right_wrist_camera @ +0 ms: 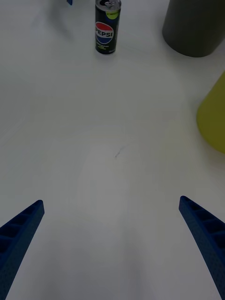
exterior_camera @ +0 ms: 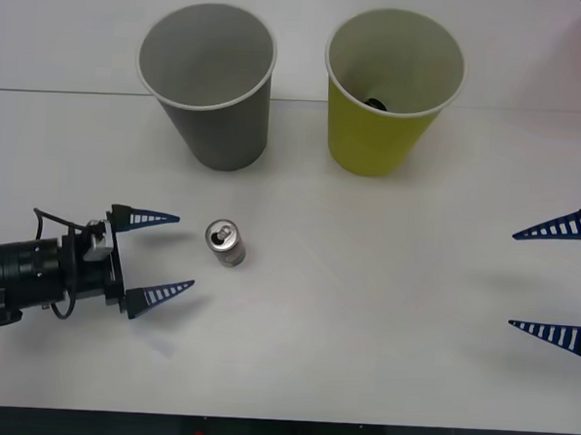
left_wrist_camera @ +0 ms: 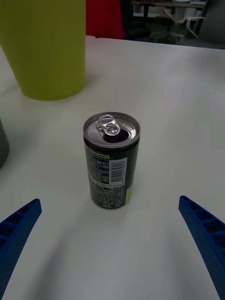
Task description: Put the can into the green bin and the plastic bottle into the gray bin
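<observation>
The can [exterior_camera: 225, 242], small and dark with a silver pull-tab top, stands upright on the white table [exterior_camera: 361, 358]. My left gripper [exterior_camera: 184, 251] is open, low over the table, its fingertips just short of the can. In the left wrist view the can [left_wrist_camera: 111, 159] stands right in front of the open left gripper [left_wrist_camera: 110, 201]. The gray bin [exterior_camera: 210, 87] and the green bin [exterior_camera: 389, 96] stand side by side at the back. My right gripper [exterior_camera: 513, 279] waits open at the right edge. The plastic bottle is out of view.
A small dark thing [exterior_camera: 374, 103] lies inside the green bin; what it is I cannot tell. The right wrist view shows the can [right_wrist_camera: 108, 27], the gray bin [right_wrist_camera: 194, 26] and the green bin [right_wrist_camera: 213, 117] beyond my right gripper [right_wrist_camera: 111, 201].
</observation>
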Robot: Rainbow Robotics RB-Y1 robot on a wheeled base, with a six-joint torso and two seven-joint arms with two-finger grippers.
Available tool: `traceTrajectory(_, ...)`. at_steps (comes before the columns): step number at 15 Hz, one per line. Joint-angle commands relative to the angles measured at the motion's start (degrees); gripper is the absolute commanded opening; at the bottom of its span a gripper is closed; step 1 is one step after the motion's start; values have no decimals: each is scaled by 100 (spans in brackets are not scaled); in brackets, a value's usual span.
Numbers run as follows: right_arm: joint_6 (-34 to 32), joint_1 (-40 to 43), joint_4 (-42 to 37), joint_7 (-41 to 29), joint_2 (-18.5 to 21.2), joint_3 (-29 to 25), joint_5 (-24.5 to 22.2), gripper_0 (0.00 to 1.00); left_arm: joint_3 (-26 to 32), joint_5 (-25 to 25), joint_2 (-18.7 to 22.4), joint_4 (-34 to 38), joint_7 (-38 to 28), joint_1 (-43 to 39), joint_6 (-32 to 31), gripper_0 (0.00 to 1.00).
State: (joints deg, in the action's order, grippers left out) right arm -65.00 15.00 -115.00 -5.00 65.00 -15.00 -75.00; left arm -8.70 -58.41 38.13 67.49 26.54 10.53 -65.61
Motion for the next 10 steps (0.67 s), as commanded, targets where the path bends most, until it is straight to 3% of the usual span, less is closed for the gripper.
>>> traceTrajectory(1,0,0,0,0,0,0,0,100,-88,-30,-165,10,0,54,241,100)
traceTrajectory(10,0,0,0,0,0,0,0,100,-712,-30,-534,1,-9,353,1067,100)
